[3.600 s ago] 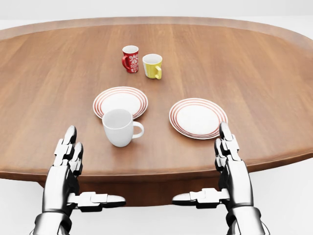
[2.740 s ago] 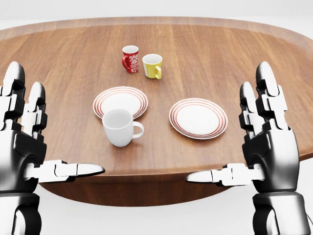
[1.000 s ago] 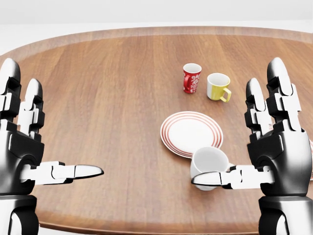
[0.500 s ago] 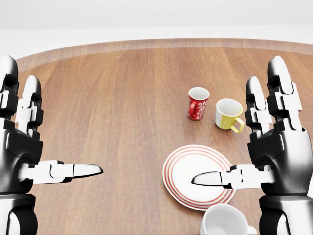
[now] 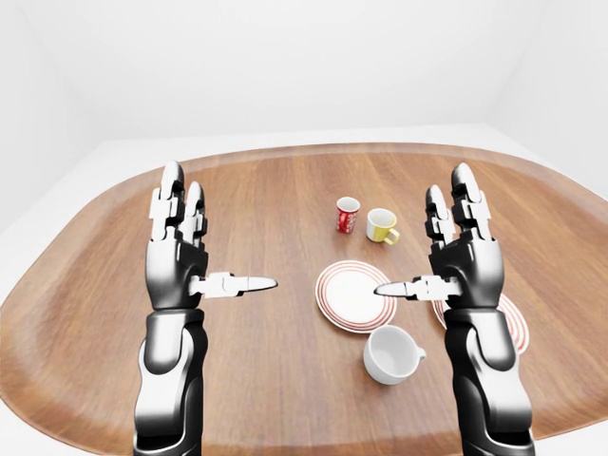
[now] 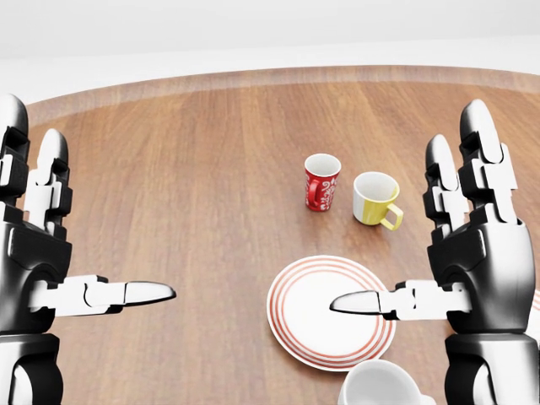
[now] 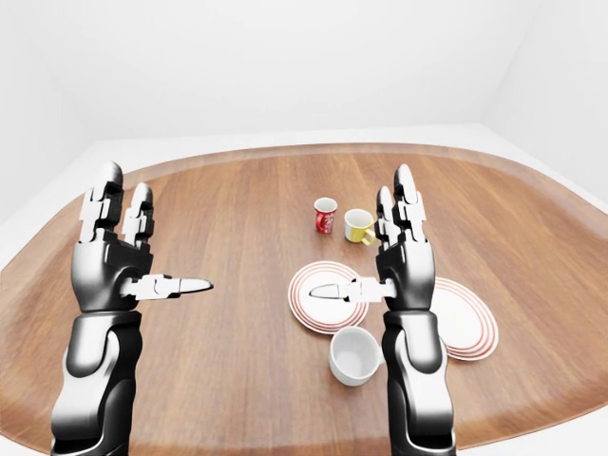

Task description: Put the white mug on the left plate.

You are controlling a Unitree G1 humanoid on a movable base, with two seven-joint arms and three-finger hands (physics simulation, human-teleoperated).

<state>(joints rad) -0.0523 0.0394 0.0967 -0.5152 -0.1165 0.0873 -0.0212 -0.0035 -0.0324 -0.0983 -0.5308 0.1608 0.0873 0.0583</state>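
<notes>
We hold both hands raised, fingers spread, gripping nothing: left hand (image 5: 180, 271), right hand (image 5: 463, 266). White mug (image 5: 390, 353) sits upright on table (image 5: 266, 380), just below left plate (image 5: 356, 295) in left-eye view, handle toward view's right. Right plate (image 7: 467, 323) partly hidden behind right arm. We judge reach not yet begun. Advice: lower right hand beside mug, close round body, lift clear of rim, set down mid-plate. Avoid red mug (image 6: 321, 181), yellow mug (image 6: 375, 200).
</notes>
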